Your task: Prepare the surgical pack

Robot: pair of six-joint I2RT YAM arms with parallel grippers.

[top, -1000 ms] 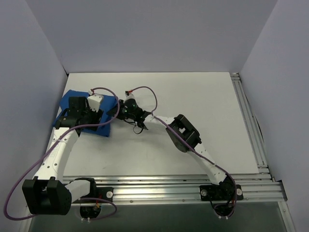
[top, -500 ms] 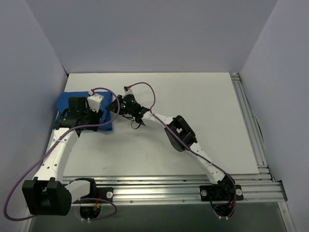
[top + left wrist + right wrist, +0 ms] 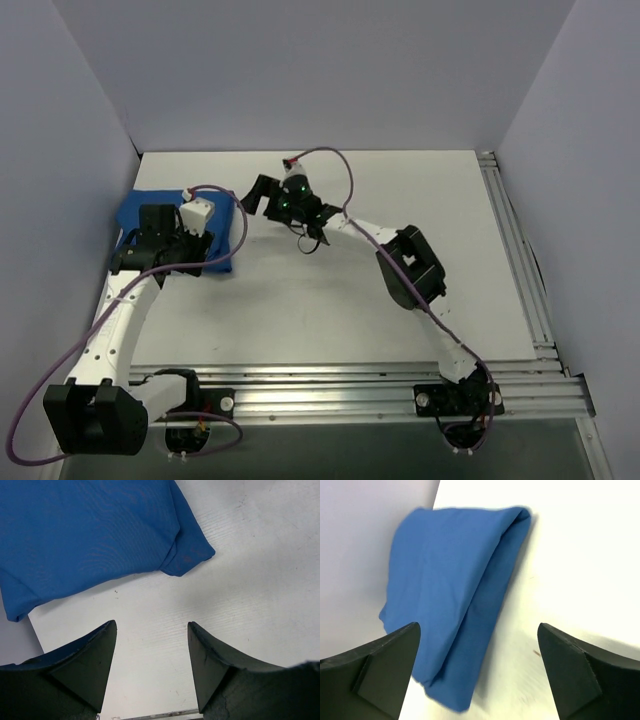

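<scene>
The surgical pack is a folded royal-blue cloth parcel [image 3: 135,210] lying at the table's far left against the wall; what is inside it is hidden. My left arm reaches over it, and my left gripper [image 3: 128,255] stands open. In the left wrist view the parcel [image 3: 90,535] lies just beyond my left gripper [image 3: 152,622], with bare white table between the fingers. My right gripper [image 3: 255,197] hangs wide open to the right of the parcel, apart from it. The right wrist view shows the parcel [image 3: 450,570] ahead of my right gripper [image 3: 477,625], nothing held.
Grey walls close the table on the left [image 3: 90,150], the back and the right. Aluminium rails run along the right edge [image 3: 512,250] and the front [image 3: 350,385]. Purple cables [image 3: 325,155] loop above both wrists. The white table [image 3: 350,300] stretches right of the parcel.
My right gripper was shut at the parcel's right edge; it has opened wide and pulled back up and to the right. The parcel settled slightly left. My left arm barely moved.
</scene>
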